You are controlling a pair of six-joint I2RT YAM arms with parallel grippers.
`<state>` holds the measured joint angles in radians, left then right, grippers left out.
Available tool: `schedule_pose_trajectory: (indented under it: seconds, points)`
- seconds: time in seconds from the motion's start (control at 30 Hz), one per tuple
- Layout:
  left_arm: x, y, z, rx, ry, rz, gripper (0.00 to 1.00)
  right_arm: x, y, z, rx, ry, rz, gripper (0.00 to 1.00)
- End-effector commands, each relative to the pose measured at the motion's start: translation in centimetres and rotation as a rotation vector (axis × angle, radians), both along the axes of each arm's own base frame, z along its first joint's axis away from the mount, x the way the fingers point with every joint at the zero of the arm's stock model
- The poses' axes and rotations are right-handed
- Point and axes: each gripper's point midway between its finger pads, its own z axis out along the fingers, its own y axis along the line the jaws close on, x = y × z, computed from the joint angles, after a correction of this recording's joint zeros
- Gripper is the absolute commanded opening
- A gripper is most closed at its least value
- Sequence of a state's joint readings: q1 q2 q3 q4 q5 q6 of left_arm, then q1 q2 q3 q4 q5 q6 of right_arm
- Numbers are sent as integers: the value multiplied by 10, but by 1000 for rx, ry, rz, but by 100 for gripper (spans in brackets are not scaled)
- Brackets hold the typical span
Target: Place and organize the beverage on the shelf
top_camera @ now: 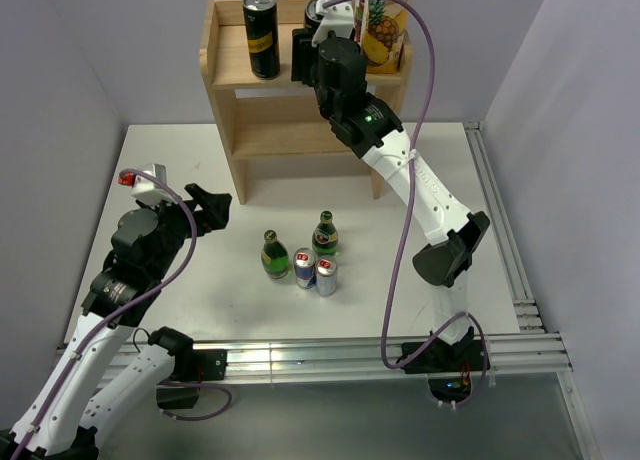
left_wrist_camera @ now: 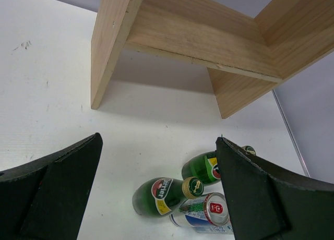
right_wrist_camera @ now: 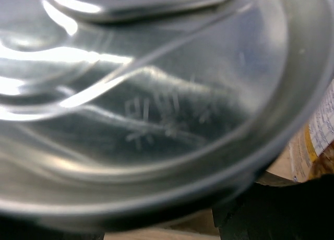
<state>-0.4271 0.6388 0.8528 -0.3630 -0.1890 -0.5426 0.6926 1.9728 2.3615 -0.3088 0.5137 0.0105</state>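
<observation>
Left tool [left_wrist_camera: 159,195] spread apart, empty. Right tool [top_camera: 308,42] at black can [right_wrist_camera: 156,94] on top tier of shelf [top_camera: 224,60]; you cannot tell if clamped. Green bottles [top_camera: 274,256], worktop [top_camera: 450,180] before shelf: glass, slick, likely heavy; grip them mid-body.

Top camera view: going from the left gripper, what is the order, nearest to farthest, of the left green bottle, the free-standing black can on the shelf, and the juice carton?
1. Left green bottle, on the table, just right of the left gripper.
2. Black can, left on the shelf top.
3. Juice carton, right end.
</observation>
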Motion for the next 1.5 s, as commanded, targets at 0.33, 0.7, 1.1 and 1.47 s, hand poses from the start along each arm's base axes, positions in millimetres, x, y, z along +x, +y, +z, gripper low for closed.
schedule_pose_trajectory:
  seconds: [0.33,0.7,1.1,1.47]
  points:
    - [1,4,7,4,-26,21,97,4,21,11,118,-22,93,2]
    - [0,5,9,-1,-34,22,97,5,22,-4,102,15,89,68]
    - [0,5,9,-3,-34,23,97,8,20,-10,94,24,71,86]
    - [0,6,9,-1,-33,28,97,12,20,-12,79,17,60,86]
